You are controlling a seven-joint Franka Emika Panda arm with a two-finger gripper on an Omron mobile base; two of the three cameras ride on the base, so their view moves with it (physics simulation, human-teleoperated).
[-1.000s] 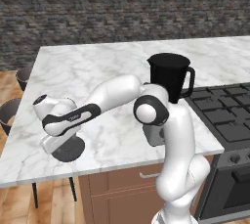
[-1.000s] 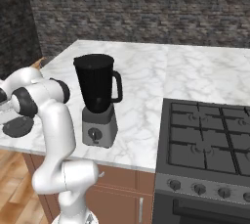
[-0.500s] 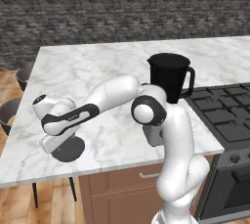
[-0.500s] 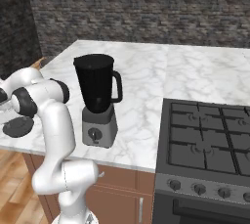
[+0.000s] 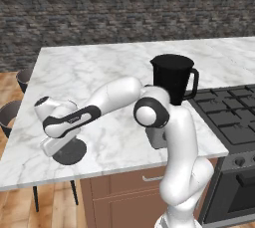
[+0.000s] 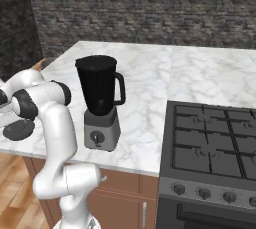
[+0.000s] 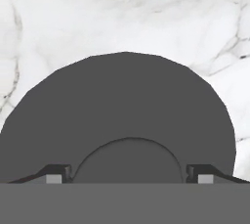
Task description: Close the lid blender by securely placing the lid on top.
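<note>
The arm reaches down low over the near left part of the marble counter point(image 5: 99, 72), with the gripper point(image 7: 128, 173) directly above the lid point(image 7: 122, 120). In the hand view the lid lies flat on the marble just under the tool, a dark grey disc with a raised round centre sitting between the two finger tips point(image 7: 54, 174); the tips stand one to each side of that raised centre, spread wider than it, not pressed against it as far as I can tell. In the left base view the hand point(image 5: 57, 142) covers part of the lid point(image 5: 69, 152), which rests near the front edge of the counter. In the right base view the lid point(image 6: 17, 129) shows at the far left edge of the counter beside the arm's elbow. The blender point(image 6: 100, 103) stands well apart from the gripper, toward the stove point(image 6: 215, 143): grey base with a round knob, black jar upright on it, handle facing the stove, jar top open. Two dark stools point(image 5: 10, 115) stand on the wooden floor beyond the counter's end, on the gripper's side.
</note>
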